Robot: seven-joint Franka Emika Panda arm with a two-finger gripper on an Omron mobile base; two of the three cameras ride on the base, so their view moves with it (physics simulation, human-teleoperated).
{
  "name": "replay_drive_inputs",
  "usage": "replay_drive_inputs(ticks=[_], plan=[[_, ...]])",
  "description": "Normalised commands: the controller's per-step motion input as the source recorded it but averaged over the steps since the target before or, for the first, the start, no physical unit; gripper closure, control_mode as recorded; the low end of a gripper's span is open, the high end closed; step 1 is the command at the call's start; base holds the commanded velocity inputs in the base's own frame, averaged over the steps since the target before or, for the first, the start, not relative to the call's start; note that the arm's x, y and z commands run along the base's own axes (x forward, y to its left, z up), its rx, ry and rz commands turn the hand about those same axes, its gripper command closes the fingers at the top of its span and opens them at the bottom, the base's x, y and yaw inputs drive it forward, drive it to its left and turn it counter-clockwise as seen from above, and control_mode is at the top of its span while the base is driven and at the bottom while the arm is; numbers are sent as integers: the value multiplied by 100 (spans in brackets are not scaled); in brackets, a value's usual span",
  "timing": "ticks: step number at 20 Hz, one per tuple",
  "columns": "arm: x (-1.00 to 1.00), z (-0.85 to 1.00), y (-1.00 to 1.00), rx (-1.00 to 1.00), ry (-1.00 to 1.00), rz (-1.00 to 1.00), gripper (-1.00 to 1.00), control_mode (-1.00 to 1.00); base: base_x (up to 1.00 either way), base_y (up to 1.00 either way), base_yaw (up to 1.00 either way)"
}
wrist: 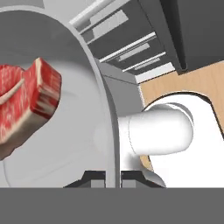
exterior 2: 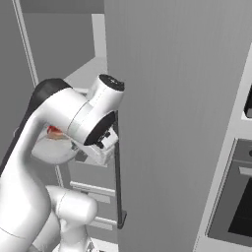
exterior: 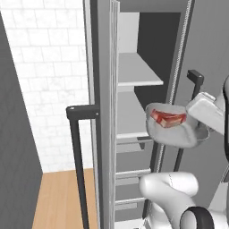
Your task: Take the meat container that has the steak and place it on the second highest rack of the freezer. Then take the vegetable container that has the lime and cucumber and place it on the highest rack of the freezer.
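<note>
My gripper is shut on the rim of the meat container, a rounded translucent-grey bowl. The steak, a red wedge with a white fat edge, lies inside. From the left base view the meat container hangs in front of the open freezer, about level with the lower shelf, with the steak showing in it. The highest rack sits above. The gripper holds the bowl's right side. In the right base view the meat container peeks out behind my arm.
The freezer door stands open at the left with its dark handle. Grey drawers lie below the shelves. A second dark handle and a tall grey panel flank the right side. An oven stands further right.
</note>
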Motion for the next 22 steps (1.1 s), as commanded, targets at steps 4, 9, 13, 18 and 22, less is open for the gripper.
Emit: replay_drive_inputs(ticks=[4, 9, 13, 18, 22], plan=[[87, -61, 53, 0, 10, -64, 100, -100, 0, 0, 0], [100, -47, 38, 0, 19, -35, 100, -100, 0, 0, 0], [100, -72, 1, 4, 21, -21, 100, -100, 0, 0, 0], [100, -52, 8, 10, 19, -13, 100, -100, 0, 0, 0], [93, 0, 39, 3, 1, -10, 100, -100, 0, 0, 0]])
